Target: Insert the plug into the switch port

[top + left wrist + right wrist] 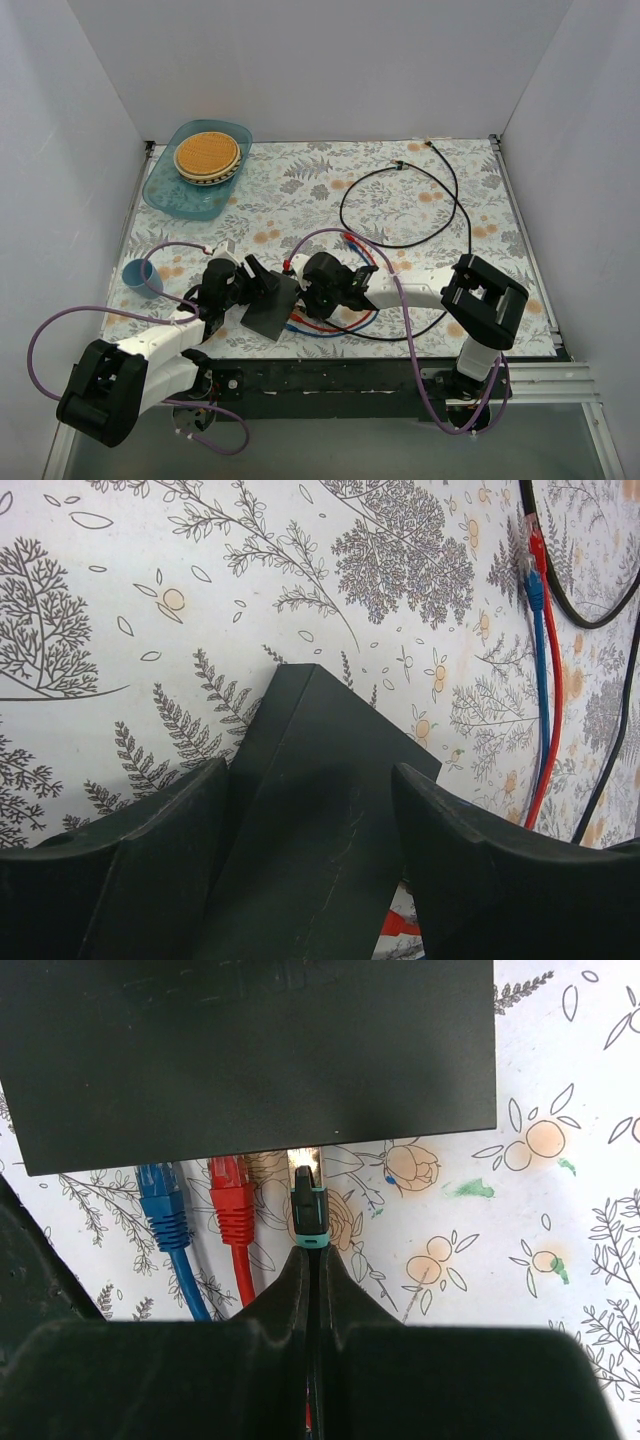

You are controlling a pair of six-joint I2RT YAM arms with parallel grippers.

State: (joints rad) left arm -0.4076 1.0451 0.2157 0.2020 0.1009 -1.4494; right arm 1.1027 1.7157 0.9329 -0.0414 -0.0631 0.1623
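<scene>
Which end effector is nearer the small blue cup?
Left. The left end effector, gripping the flat black switch, sits right of the small blue cup; the right end effector, pinching the teal-booted plug, is beyond the switch.

Switch (250, 1050): matte black. At its port edge: blue plug (165, 1200), red plug (233, 1208), teal plug (308, 1212) with black tip. Cloth (580, 1310) under it: white, grey fern print, orange blossoms, green flecks. Far behind the switch: translucent blue tray (165, 200), tan woven disc (207, 155). Left of the switch: blue cup (138, 274).
</scene>
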